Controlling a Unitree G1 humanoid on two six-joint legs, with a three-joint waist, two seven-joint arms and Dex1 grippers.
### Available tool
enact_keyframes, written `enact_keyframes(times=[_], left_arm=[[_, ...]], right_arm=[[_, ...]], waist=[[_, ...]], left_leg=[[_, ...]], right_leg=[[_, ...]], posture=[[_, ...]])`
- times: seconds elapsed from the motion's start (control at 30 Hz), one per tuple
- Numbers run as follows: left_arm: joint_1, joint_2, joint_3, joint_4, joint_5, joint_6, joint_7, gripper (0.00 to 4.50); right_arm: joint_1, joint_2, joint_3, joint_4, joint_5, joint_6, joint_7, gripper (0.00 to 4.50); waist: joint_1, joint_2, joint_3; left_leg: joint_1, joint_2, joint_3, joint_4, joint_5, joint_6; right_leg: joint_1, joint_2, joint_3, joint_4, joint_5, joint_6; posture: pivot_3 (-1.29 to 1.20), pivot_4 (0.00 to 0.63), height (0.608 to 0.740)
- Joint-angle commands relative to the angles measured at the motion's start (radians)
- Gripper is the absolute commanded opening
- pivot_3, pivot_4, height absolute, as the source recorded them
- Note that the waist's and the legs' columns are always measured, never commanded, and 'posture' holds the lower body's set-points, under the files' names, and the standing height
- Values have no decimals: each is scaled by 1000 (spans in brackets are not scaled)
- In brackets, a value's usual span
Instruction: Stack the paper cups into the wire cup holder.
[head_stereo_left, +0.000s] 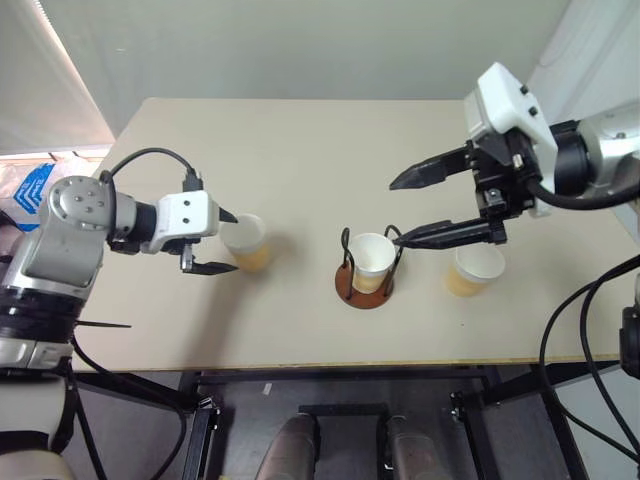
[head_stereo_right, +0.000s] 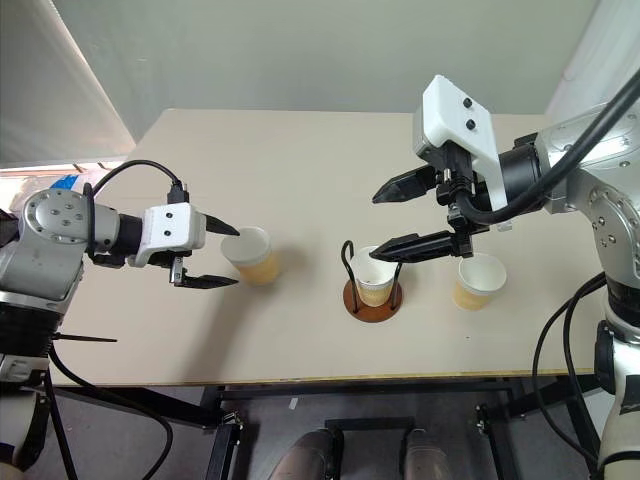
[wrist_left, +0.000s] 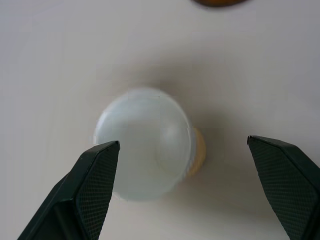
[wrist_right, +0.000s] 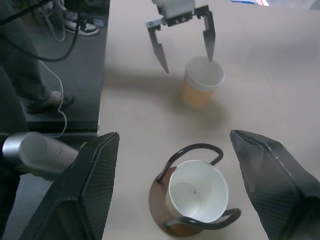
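Three paper cups stand upright on the beige table (head_stereo_left: 300, 150). One cup (head_stereo_left: 371, 262) sits inside the wire cup holder (head_stereo_left: 352, 291), between its black arches. My right gripper (head_stereo_left: 396, 214) hangs open and empty just above and to the right of it, and this cup (wrist_right: 196, 195) lies below the open fingers. A second cup (head_stereo_left: 476, 270) stands free to the right of the holder. The third cup (head_stereo_left: 246, 243) is on the left, and my left gripper (head_stereo_right: 237, 256) is open with a fingertip on each side of its near edge. The same cup (wrist_left: 145, 142) lies between the spread fingers, untouched.
The table's front edge runs close below the cups. A blue and white bag (head_stereo_left: 30, 190) lies off the table's left side. Beyond the table's side, a person's shoes (wrist_right: 85, 27) and cables (wrist_right: 55, 90) are on the dark floor.
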Motion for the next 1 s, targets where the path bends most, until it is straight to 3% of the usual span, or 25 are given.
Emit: enact_keyframes(times=[0.03, 0.23, 0.33, 0.7, 1.0], left_arm=[[-52, -15, -9, 45, 30, -57, -8, 4500], [-109, -60, -55, 150, 85, -140, -16, 4500], [-132, -87, -66, 188, 100, -175, -11, 3927], [-177, -145, -69, 250, 86, -168, -70, 63], [-190, -138, -34, 110, -54, 60, -227, 25]], right_arm=[[1, -8, -16, -27, 36, -14, -30, 3743], [48, -31, -46, -57, 80, -9, -77, 3743], [55, -46, -51, -63, 98, -9, -94, 3785], [103, -110, -73, -65, 108, -86, -135, 3785], [156, -135, -127, -65, 128, -128, -155, 3785]], waist=[[1, 0, 0], [2, -1, 0], [1, -1, 0], [2, -1, 0], [3, -1, -1]], left_leg=[[0, 0, 0, 0, 0, 0], [-1, 0, 0, 0, 0, 0], [-1, 0, 0, 0, 0, 0], [-1, 0, 0, 1, 0, 0], [-2, 0, 0, 3, 0, 1]], right_leg=[[0, 0, 0, 0, 0, 0], [0, 0, 0, 0, 0, 0], [-1, 0, 0, 0, 0, 0], [0, 0, 0, 1, 0, 1], [0, 0, -1, 1, 0, 3]], posture=[[0, 150, 740], [0, 150, 740], [0, 150, 740], [0, 150, 740], [0, 150, 740]])
